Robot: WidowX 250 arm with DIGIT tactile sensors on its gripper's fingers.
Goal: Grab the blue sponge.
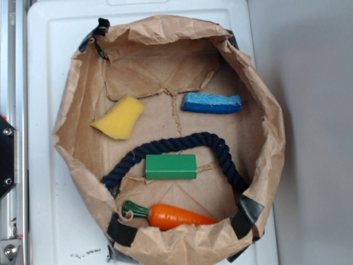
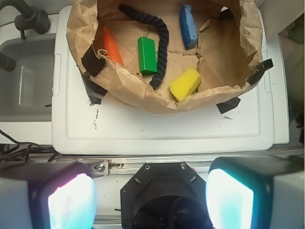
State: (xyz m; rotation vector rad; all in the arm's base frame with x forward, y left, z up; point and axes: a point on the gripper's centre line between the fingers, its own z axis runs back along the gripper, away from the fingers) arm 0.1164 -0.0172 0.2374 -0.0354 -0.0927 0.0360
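Rough-topped oblong blue sponge (image 1: 212, 103) lies in crumpled paper bag (image 1: 71, 110); end effector (image 2: 151, 198) spread wide, empty.

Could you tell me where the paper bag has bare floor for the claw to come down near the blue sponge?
Free: the floor between the blue sponge and the yellow sponge, and the patch between it and the navy rope. Crowded: the green block under the rope's arch, and the carrot against the bag wall.

Lab bench, white plastic lid (image 1: 49, 66), aluminium rail (image 1: 11, 66)
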